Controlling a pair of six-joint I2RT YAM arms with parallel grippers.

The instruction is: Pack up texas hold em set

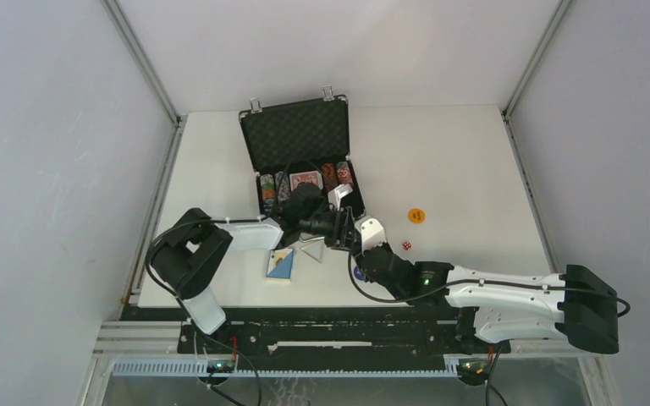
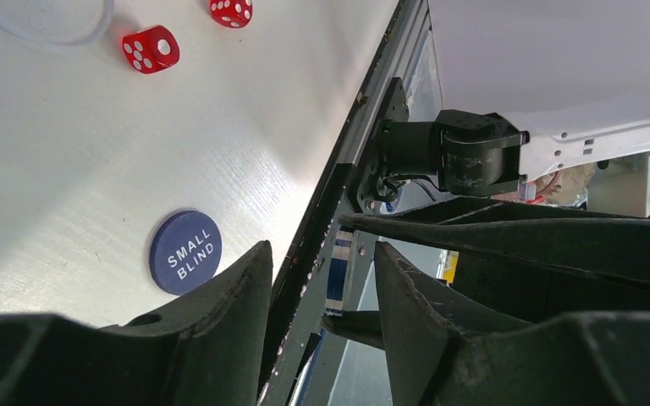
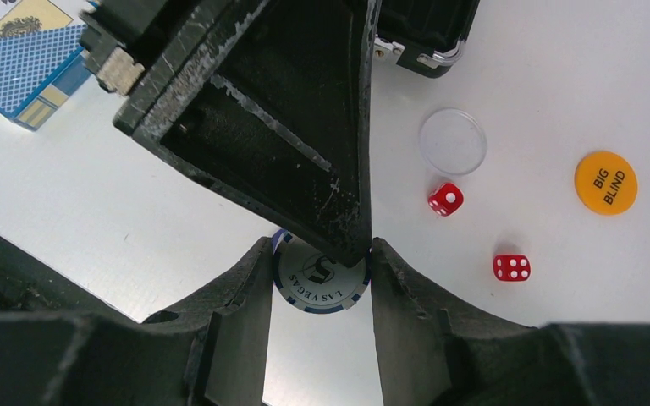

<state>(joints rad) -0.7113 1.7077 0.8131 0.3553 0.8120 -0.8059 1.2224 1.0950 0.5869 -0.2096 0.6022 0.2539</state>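
The black briefcase [image 1: 294,134] stands open at the table's back, with striped chips [image 1: 268,193] and a red deck [image 1: 305,179] in its tray. My right gripper [image 3: 320,254] is shut on a blue-and-white "Las Vegas" poker chip [image 3: 322,275], held on edge above the table in front of the case. My left gripper [image 2: 322,262] is open, its jaws on either side of that chip's edge [image 2: 336,275] without touching it. One left finger [image 3: 254,110] crosses the right wrist view down to the chip. Both grippers [image 1: 351,237] meet in the top view.
A blue deck [image 1: 281,263] lies front left of the grippers. An orange "Big Blind" button [image 3: 605,182], a clear disc [image 3: 452,141] and two red dice [image 3: 445,199] [image 3: 511,267] lie to the right. A blue "Small Blind" button [image 2: 185,252] lies near the front edge.
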